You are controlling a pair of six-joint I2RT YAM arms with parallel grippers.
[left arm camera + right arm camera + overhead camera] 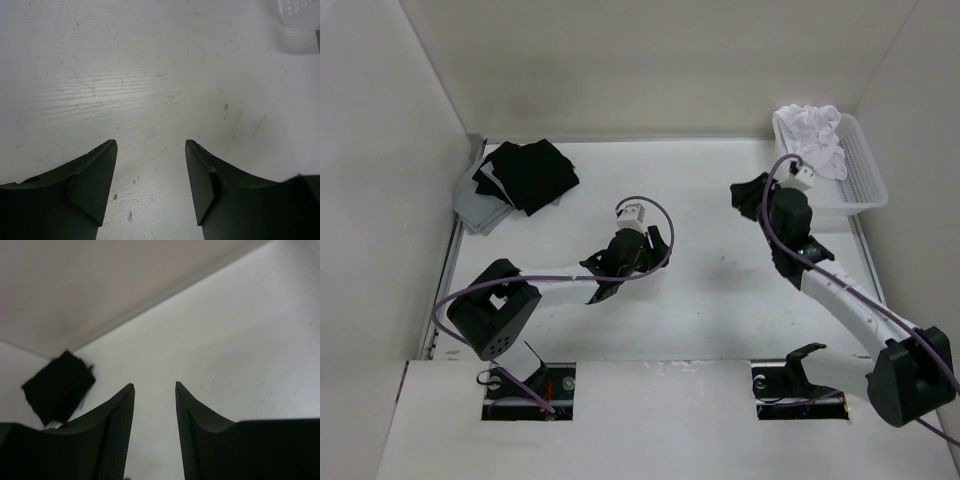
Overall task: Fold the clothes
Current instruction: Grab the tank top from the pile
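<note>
Left gripper [150,145] hangs wide apart over the table [150,75], nothing in it; right gripper [155,386] parted too, empty, facing away from the basket [872,190] behind it, where the clothes [812,135] lie crumpled. Some clothes already folded, far left; for those in the basket, pick out, spread, fold all remain.

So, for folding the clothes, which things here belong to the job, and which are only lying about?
For the job: white clothes, crumpled in the basket at the far right.
Also for the job, already folded: black garments, far left; grey cloth under them.
Just lying about: nothing.
</note>
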